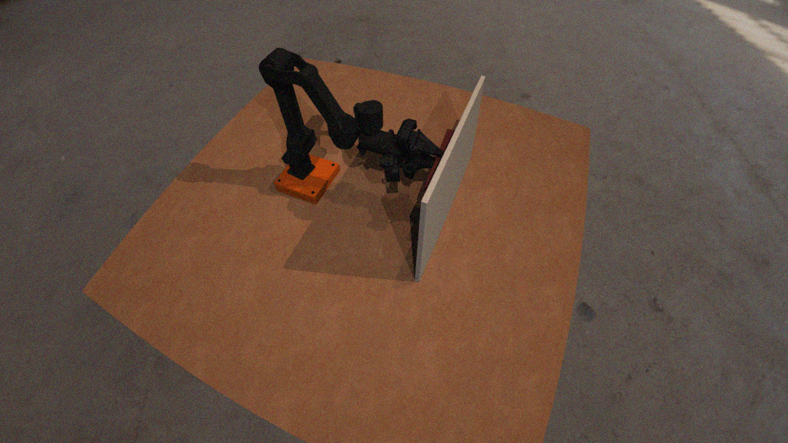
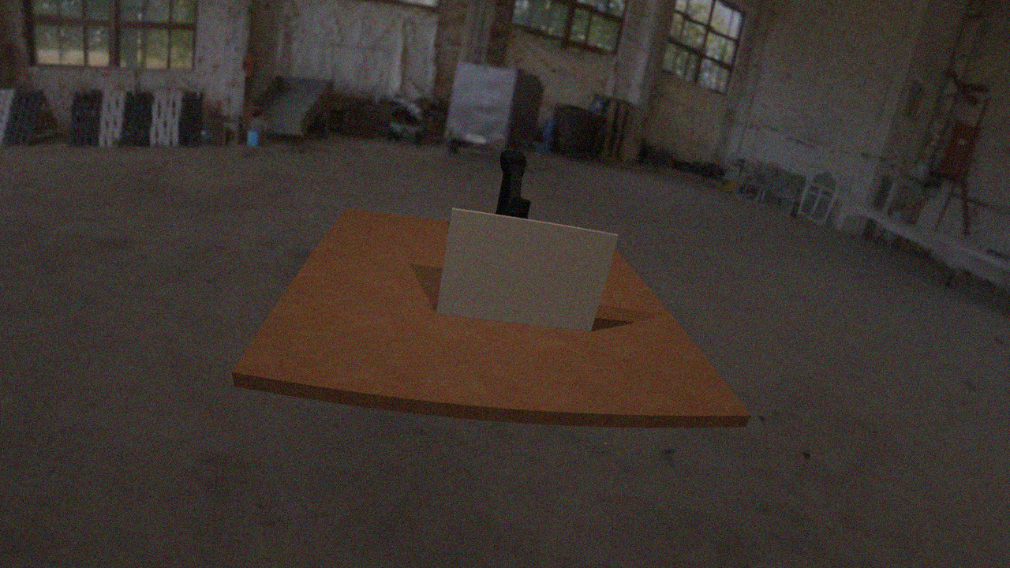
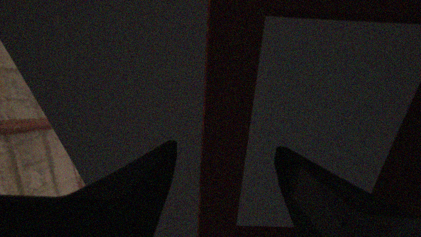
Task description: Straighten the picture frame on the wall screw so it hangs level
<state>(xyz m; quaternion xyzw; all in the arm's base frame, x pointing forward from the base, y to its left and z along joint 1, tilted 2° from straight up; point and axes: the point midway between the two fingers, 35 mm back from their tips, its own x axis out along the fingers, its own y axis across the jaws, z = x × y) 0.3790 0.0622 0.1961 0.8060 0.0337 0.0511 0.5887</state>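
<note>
The dark red picture frame (image 1: 449, 135) (image 3: 230, 82) is on the near face of the upright pale panel (image 1: 452, 165) (image 2: 522, 275) (image 3: 115, 82). The top view shows only a thin edge of it; the panel hides it in the exterior view. In the wrist view its upper inner edge drops slightly to the right, but the true tilt is hard to judge. My gripper (image 1: 439, 158) (image 3: 225, 151) is open, its tips close to the frame. In the wrist view, one side bar lies between the fingers, with gaps on both sides. The screw and notched strip are not visible.
The orange arm base (image 1: 325, 179) stands on the brown table top (image 1: 330, 330) (image 2: 494, 367). The panel stands upright across the table in front of the arm. In the wrist view, the panel's slanting edge shows at the left.
</note>
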